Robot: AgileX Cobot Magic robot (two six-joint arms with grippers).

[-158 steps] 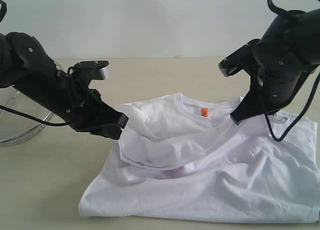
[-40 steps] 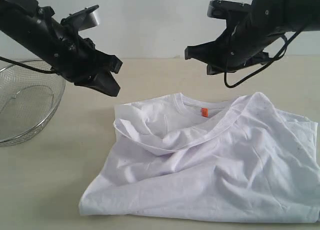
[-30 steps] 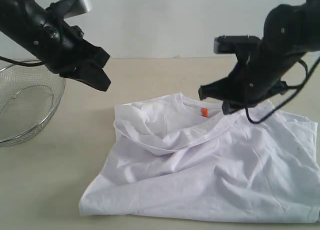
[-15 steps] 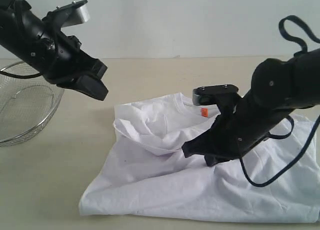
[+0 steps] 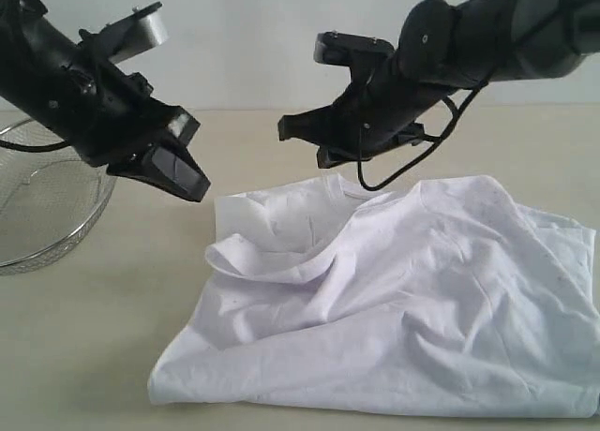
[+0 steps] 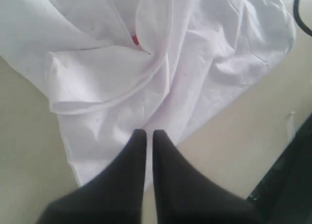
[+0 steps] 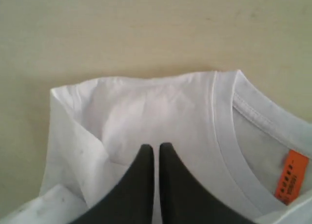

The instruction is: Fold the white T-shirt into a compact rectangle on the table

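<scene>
Lying rumpled on the table [image 5: 84, 356], the white T-shirt [image 5: 403, 290] takes up the middle and right of the pale top. Its plain side faces up and I can see no lettering. A loose flap of cloth is thrown over the chest from the right. It ends in a soft rolled ridge that curls across the left half. The hem runs along the near edge, roughly straight, and the far left corner lies flat on the table.

Both arms hang in the air above it, touching nothing. The left arm [image 5: 84, 103] reaches in from the left, and the left arm's jaws are pressed together and empty. They point down over the bare table just beside the shirt's far left corner, between the shirt and the wire basket [image 5: 47, 215]. The basket sits at the left edge of the table.

The right arm [image 5: 469, 47] stretches across over the far edge of the shirt. The right arm's jaws are likewise closed, with only a thin slit between them, and they grip nothing. Its wrist camera looks straight down on the collar [image 7: 229, 131] and the orange neck tag [image 7: 291, 177].
</scene>
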